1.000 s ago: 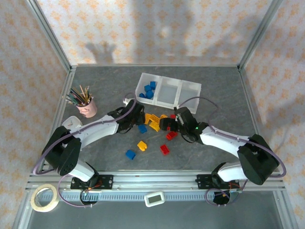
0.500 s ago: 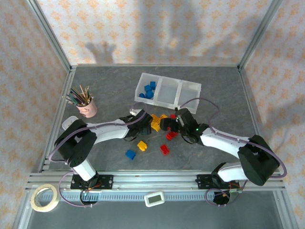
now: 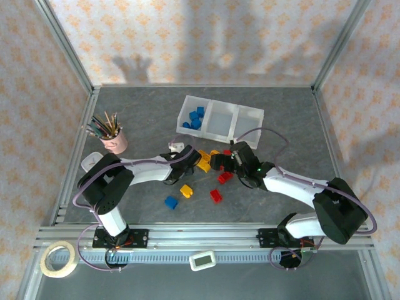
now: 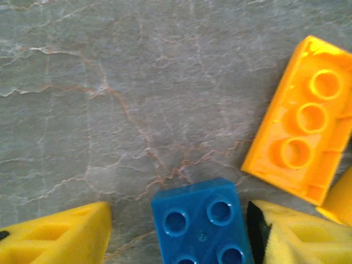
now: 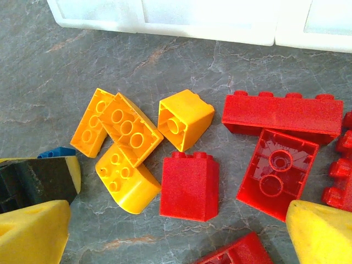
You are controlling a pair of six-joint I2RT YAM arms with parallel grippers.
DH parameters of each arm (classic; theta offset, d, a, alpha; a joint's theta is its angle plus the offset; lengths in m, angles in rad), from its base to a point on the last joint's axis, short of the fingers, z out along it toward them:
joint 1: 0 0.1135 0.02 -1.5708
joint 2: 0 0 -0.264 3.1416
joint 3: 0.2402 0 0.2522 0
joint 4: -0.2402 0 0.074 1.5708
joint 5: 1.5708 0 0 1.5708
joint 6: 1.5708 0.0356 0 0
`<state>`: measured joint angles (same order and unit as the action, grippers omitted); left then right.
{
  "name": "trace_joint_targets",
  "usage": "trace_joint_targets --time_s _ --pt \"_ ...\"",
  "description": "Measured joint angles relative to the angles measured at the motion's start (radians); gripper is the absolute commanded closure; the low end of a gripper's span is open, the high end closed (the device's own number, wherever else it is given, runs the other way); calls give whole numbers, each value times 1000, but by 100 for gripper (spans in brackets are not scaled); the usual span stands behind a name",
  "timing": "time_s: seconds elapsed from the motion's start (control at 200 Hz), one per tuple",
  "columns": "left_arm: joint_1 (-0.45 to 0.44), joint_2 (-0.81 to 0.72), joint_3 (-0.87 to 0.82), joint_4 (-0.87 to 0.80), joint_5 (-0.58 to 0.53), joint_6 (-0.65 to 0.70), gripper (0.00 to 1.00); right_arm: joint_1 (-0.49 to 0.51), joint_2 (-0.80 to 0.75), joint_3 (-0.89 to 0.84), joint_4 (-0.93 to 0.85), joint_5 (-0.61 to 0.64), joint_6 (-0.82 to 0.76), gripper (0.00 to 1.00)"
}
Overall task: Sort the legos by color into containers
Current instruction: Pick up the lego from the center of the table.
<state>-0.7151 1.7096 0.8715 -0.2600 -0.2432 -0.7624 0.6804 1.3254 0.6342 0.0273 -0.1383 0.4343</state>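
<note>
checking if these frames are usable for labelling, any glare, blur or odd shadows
Top external: sharp and evenly lit, with soft shadows on the back wall. Left wrist: the blue brick is clear, the yellow fingers slightly soft. Right wrist: the red bricks are crisp, the tray rim washed out to near white.

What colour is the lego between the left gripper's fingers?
Blue lego, clearest in left wrist view.
</note>
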Motion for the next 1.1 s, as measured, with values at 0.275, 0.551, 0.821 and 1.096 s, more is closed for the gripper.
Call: trace_joint_targets --time_s 0.275,0.551,0.821,1.096 --pt "16 -15 -24 36 3 4 54 0 2 12 5 0 0 0" --pt "16 -15 -25 53 12 11 71 0 2 15 7 0 0 0" --pt "16 -58 -23 26 10 30 74 0 1 33 0 1 -2 0" --pt "16 -157 85 -13 9 79 75 -69 -27 94 -36 32 -8 0"
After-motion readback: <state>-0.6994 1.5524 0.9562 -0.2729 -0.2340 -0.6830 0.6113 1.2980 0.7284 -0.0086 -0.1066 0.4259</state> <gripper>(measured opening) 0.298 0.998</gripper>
